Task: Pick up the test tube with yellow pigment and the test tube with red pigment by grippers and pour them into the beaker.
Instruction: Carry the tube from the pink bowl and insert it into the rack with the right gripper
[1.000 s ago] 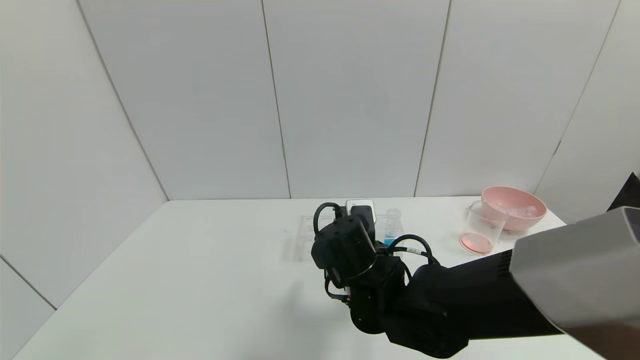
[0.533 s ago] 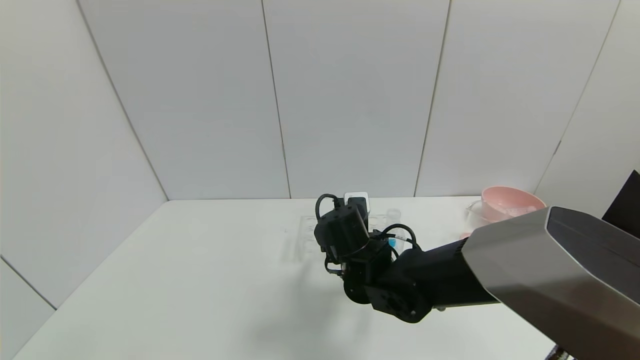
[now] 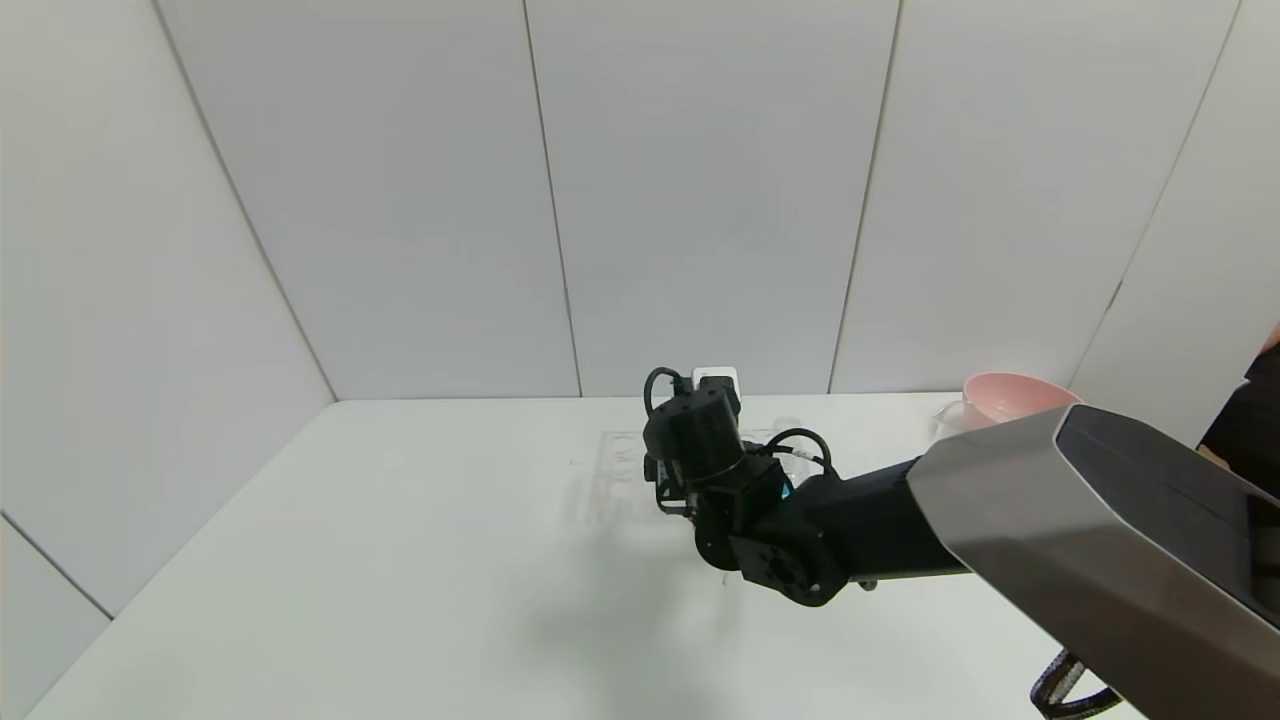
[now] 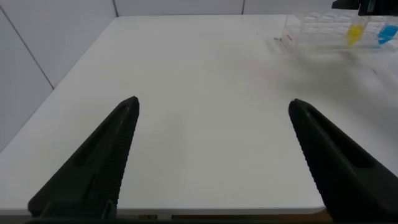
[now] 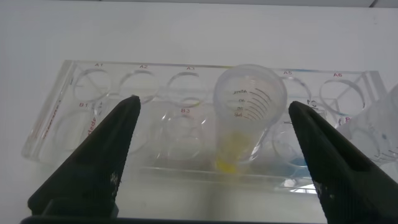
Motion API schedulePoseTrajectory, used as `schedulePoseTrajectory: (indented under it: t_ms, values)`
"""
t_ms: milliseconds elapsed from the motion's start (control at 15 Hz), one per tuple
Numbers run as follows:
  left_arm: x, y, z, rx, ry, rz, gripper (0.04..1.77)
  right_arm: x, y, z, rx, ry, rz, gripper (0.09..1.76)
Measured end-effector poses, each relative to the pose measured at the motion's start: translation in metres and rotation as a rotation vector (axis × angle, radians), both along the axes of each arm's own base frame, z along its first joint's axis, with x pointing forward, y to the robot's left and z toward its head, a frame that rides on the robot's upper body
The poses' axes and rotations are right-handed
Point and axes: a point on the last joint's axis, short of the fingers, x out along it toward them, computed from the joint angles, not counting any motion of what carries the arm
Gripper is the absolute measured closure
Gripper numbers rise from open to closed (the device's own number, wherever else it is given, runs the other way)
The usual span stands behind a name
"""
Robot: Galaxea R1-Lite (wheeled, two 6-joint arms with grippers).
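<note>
Pale panelled walls behind a white desk (image 3: 400, 560), with a clear tube rack (image 5: 205, 118) near its far edge. Reaching over that rack from the robot's right, the right gripper (image 5: 211, 155), jaws spread wide and holding nothing. Framed off-centre between those jaws in the right wrist view, the test tube with yellow pigment (image 5: 245, 115), upright in a rack well, apparently so the yellow liquid stays pooled in its tip until pouring. Neither jaw touching the tube, gaps left on both sides, the tube sitting much nearer one jaw than the other; seemingly an approach lined up for a side pinch, not yet closed. A trace of blue liquid low in the rack beside the yellow tube, outside the line of the grasp. No red tube clearly made out. Mostly hidden behind the right arm, the pink bowl (image 3: 1005, 392), the beaker not clearly seen. Well apart from the rack, the left gripper (image 4: 211, 155), jaws likewise spread, over bare desk.
</note>
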Motion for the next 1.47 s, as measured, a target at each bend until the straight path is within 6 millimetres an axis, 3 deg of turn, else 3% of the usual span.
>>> schedulePoseTrajectory:
  t_ms: [1000,1067,1267,1467]
  values:
    - [0.0000,0.0000,0.0000,0.000,0.000,0.000,0.09,0.0044,-0.0036,-0.0035,-0.029,0.003,-0.002,0.14]
    - [0.0000,0.0000,0.0000,0.000,0.000,0.000,0.09,0.0042,-0.0038,-0.0040,-0.031,0.005,-0.001,0.21]
    - [0.0000,0.0000,0.0000,0.000,0.000,0.000,0.09,0.0037,-0.0042,-0.0041,-0.032,0.007,-0.002,0.71]
    - [0.0000,0.0000,0.0000,0.000,0.000,0.000,0.09,0.0032,-0.0047,-0.0031,-0.032,0.006,-0.002,1.04]
